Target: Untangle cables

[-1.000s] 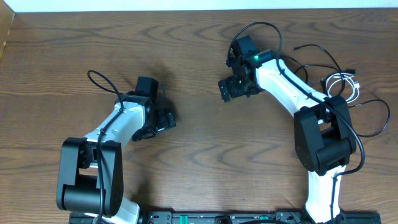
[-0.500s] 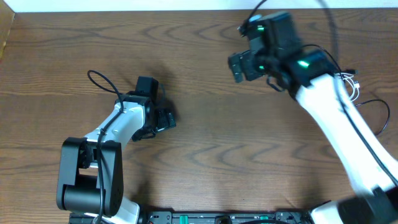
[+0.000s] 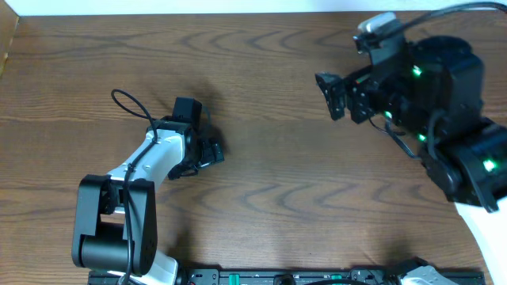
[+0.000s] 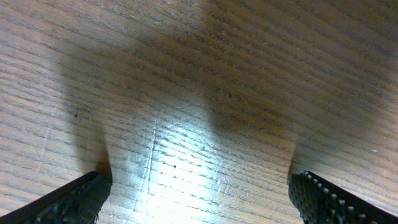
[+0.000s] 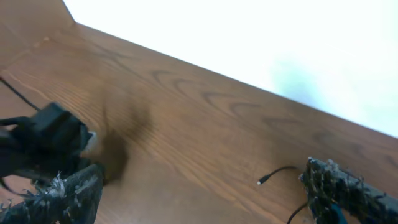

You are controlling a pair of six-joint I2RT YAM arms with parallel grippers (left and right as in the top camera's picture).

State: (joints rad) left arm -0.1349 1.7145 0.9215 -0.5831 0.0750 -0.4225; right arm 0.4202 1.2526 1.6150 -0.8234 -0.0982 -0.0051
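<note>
Black cable (image 5: 277,170) tip shows on the table (image 3: 253,63) toward its right edge, rest hidden beneath the raised right arm (image 3: 444,87); left fingers (image 4: 74,199) and right fingers (image 5: 339,186) spread open, holding nothing, so untangling looks unstarted.

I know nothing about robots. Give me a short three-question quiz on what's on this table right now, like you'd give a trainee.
1. True or false: the left pincer is gripping a cable.
2. Which arm looms closest to the overhead camera? A) left B) right
3. Fill in: in the right wrist view, the thin cable end near the open right pincer is ___ in colour.
Key: 1 false, it is open over the bare wooden table. 2 B, the right arm. 3 black.
</note>
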